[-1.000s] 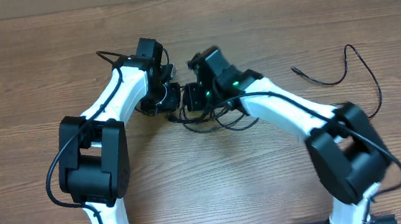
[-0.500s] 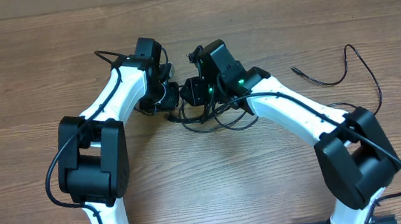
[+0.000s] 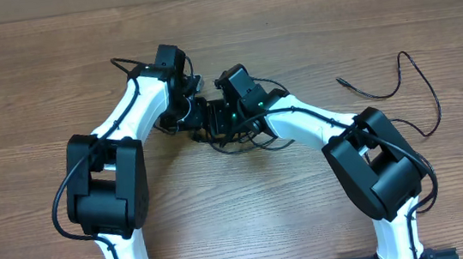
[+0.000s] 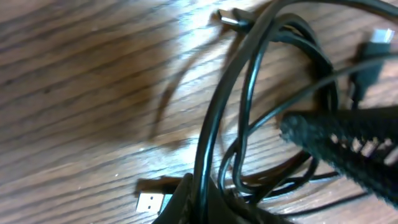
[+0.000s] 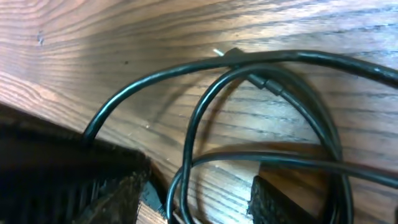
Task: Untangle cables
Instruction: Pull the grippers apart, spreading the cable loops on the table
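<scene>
From overhead, I see both arms reaching in to the middle of the table (image 3: 306, 18), with the left gripper (image 3: 198, 116) and the right gripper (image 3: 221, 124) almost nose to nose. The cables (image 3: 246, 141) lie in a black knot of loops right under and just in front of them. One stray cable (image 3: 398, 77) lies well apart on the right side, running in a long open curve with a small plug at its end. From up here I cannot tell how either set of jaws stands.

On the left wrist camera, the left gripper (image 4: 196, 202) is pinched fully closed at the bottom edge, and one strand of the cables (image 4: 249, 81) rises straight out of that pinch. A flat silver plug (image 4: 151, 201) lies on the wood just beside it. A ribbed finger (image 4: 348, 140) of the other arm pokes in from the right, over the loops.

On the right wrist camera, the right gripper (image 5: 199, 186) is partly open, its two pads apart. Strands of the cables (image 5: 205, 99) pass through the gap, but nothing is clamped.
</scene>
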